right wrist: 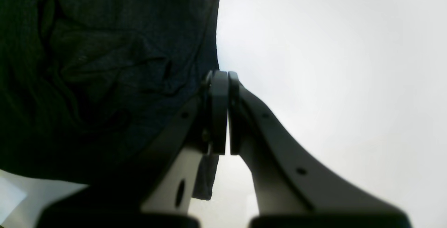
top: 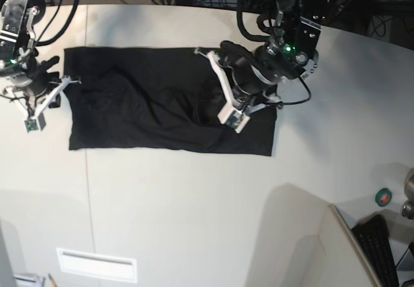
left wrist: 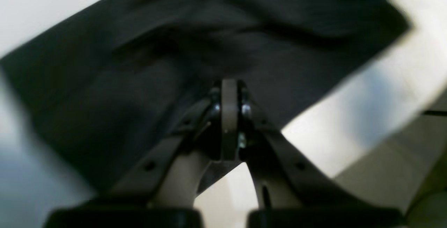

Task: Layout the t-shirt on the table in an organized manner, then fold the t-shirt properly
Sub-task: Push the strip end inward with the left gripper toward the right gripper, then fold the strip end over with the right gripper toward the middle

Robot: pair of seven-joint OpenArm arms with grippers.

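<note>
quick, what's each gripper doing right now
left gripper: shut and empty, moving above the t-shirt.
right gripper: shut and empty, beside the t-shirt's edge.

Your base view is evenly lit and sharp, the off-white table (top: 194, 203) bright with soft grey shadows lower right. The black t-shirt (top: 149, 112) swallows detail there; you only catch faint folds. Your left wrist view is smeared with blur, the t-shirt (left wrist: 174, 64) edges soft, the table (left wrist: 366, 109) glaring white with a bluish cast. Your right wrist view is steadier: cloth weave shows, but the table (right wrist: 331, 81) washes out pale and the bottom corners go dark and out of focus.
</note>
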